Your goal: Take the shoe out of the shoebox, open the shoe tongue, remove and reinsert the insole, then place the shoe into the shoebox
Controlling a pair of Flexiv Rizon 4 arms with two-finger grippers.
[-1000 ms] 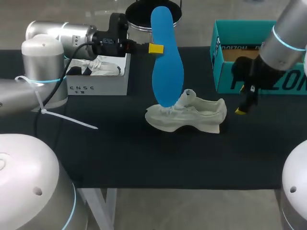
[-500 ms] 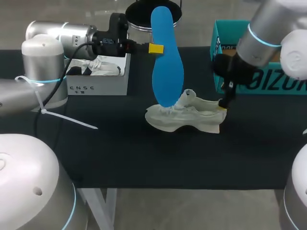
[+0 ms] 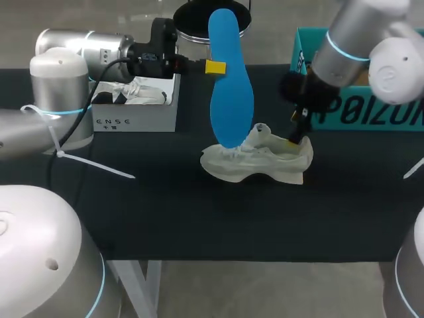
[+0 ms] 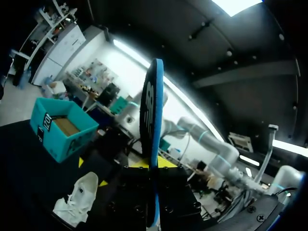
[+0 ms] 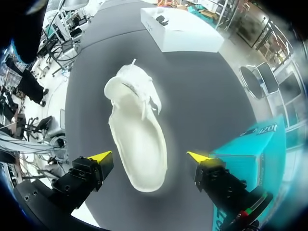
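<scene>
A cream shoe (image 3: 258,161) stands on the black table (image 3: 165,212), toe to the left, tongue pulled up. My left gripper (image 3: 214,67) is shut on the edge of a blue insole (image 3: 230,79), which hangs upright with its lower end in the air well above the shoe. In the left wrist view the insole (image 4: 150,130) is edge-on between the fingers of the left gripper (image 4: 154,166), with the shoe (image 4: 79,199) below. My right gripper (image 3: 293,129) hovers open just above the shoe's heel. In the right wrist view the shoe (image 5: 137,132) lies beneath the spread right gripper (image 5: 149,156), heel between the tips.
A teal shoebox (image 3: 371,109) stands at the back right, behind the right arm, and shows beside the right gripper as the teal shoebox (image 5: 250,144). A white box (image 3: 136,106) with another shoe in it sits at the back left.
My right arm has swung left from in front of the teal shoebox to above the shoe's heel, still open. The left arm and the insole have stayed put.
</scene>
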